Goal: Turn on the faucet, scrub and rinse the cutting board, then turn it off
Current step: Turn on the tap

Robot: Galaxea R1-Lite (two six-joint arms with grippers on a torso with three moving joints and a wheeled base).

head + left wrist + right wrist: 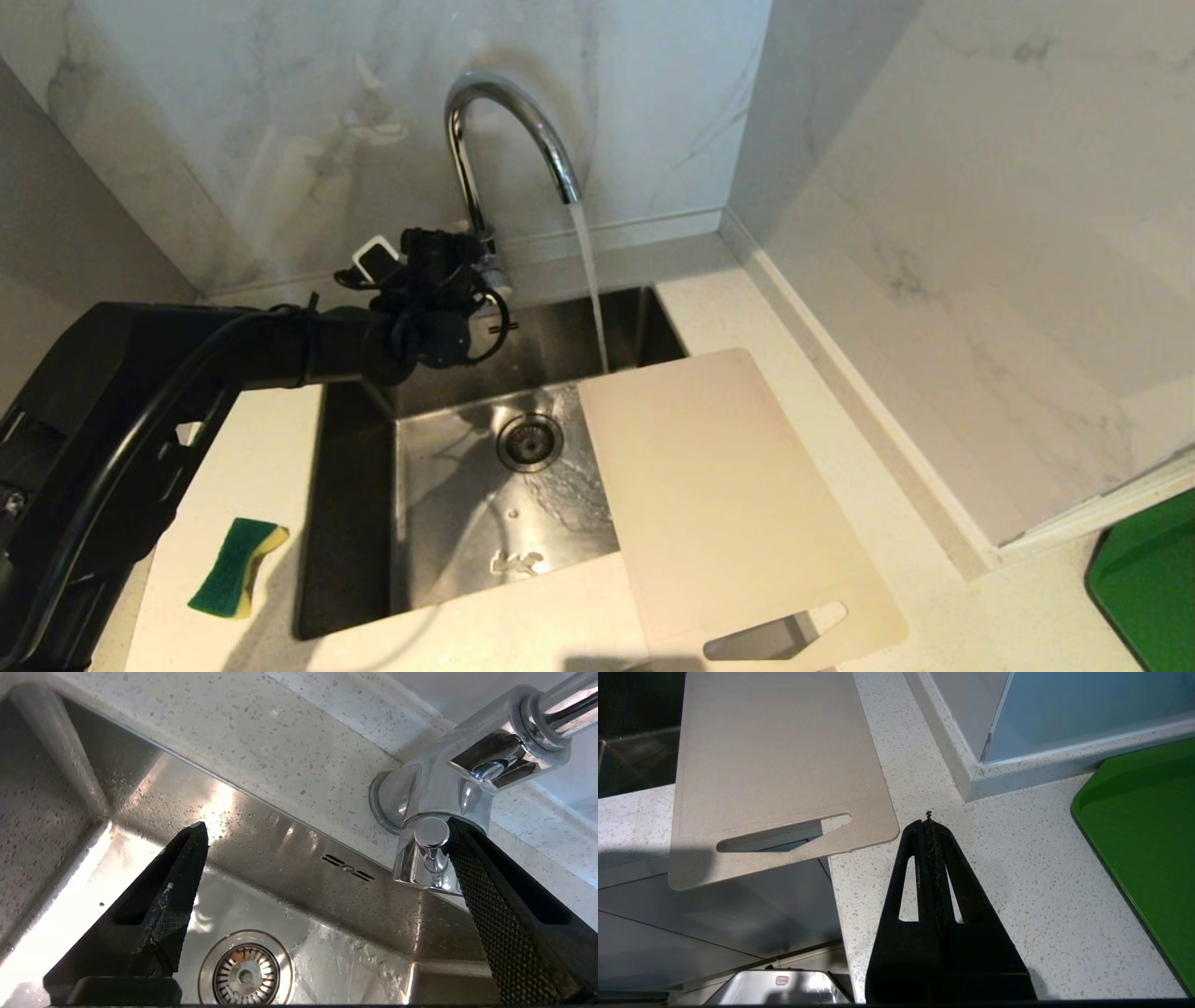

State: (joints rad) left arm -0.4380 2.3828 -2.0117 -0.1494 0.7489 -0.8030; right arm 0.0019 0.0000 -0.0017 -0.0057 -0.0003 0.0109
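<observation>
The chrome gooseneck faucet [509, 121] stands behind the sink, and water streams from its spout into the basin beside the cutting board's far end. My left gripper [448, 280] is at the faucet's base, open wide. In the left wrist view one finger's textured pad [467, 872] lies against the small lever [430, 836], while the other finger [187, 868] hangs over the basin. The cream-white cutting board [728, 495] lies flat across the sink's right side and the counter, handle slot towards me. My right gripper [929, 821] is shut and empty over the counter, near the cutting board's [775, 765] handle end.
A green and yellow sponge [235, 567] lies on the counter left of the steel sink [439, 485]. The drain [246, 975] shows below the left gripper. A green tray [1148, 579] sits at the right. Marble walls close in behind and to the right.
</observation>
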